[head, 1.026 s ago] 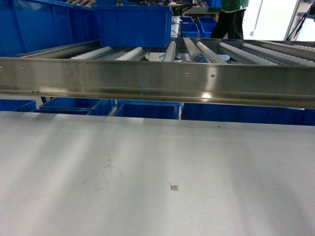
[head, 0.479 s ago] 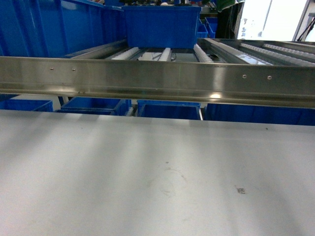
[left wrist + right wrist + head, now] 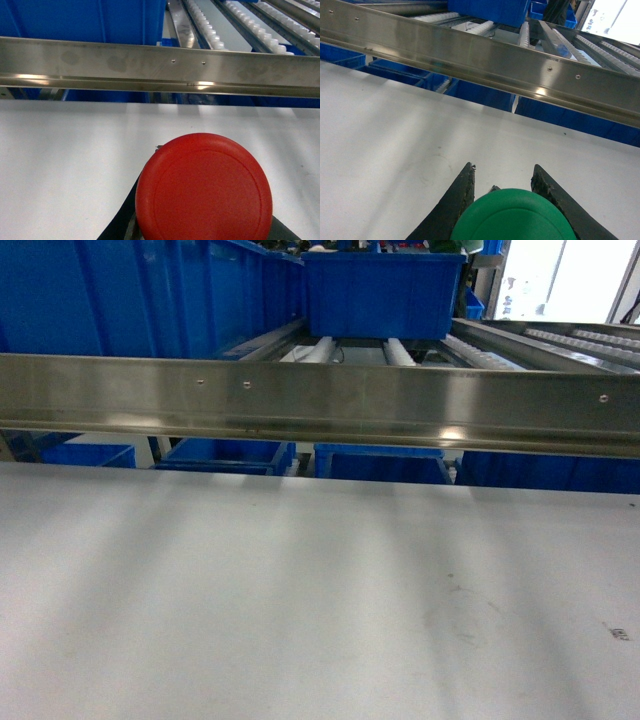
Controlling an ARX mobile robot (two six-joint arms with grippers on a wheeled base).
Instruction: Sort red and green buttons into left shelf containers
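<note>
Now your left gripper (image 3: 202, 235) is clamped around the red button (image 3: 204, 189), held over the white desk (image 3: 65, 165) near its far edge | right gripper (image 3: 507, 192) grips the green button (image 3: 512, 217) between dark fingers (image 3: 462, 192) | blue crates (image 3: 385, 292) sit on the roller shelf (image 3: 320, 400) beyond.

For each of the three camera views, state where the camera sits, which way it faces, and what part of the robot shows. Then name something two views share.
Head: on the robot, facing forward over the white table at the steel rail and blue crates; no robot parts visible.
Left wrist: above the left gripper, facing the rail, red button clamped.
Right wrist: above the right gripper, facing the rail, green button clamped.
Shared: rail, table.
</note>
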